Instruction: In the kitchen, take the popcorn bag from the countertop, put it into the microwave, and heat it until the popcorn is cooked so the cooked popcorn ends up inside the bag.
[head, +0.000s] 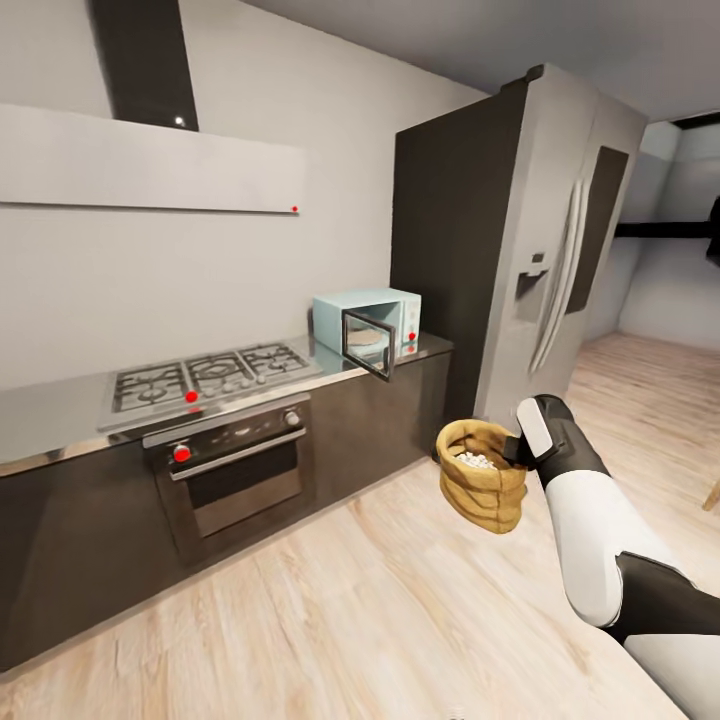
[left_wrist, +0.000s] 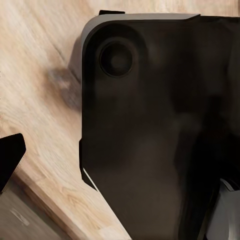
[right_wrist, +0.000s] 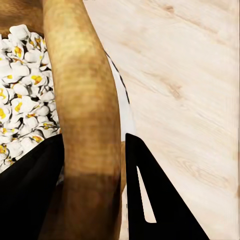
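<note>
Right gripper (right_wrist: 95, 170) clamped on rolled tan rim of popcorn bag (head: 484, 486), held above pale wood-plank floor (head: 350, 600), right of microwave (head: 366, 326). Popcorn (right_wrist: 22, 95): white puffs, yellow centres. No readable label. Left gripper: cannot tell.
</note>
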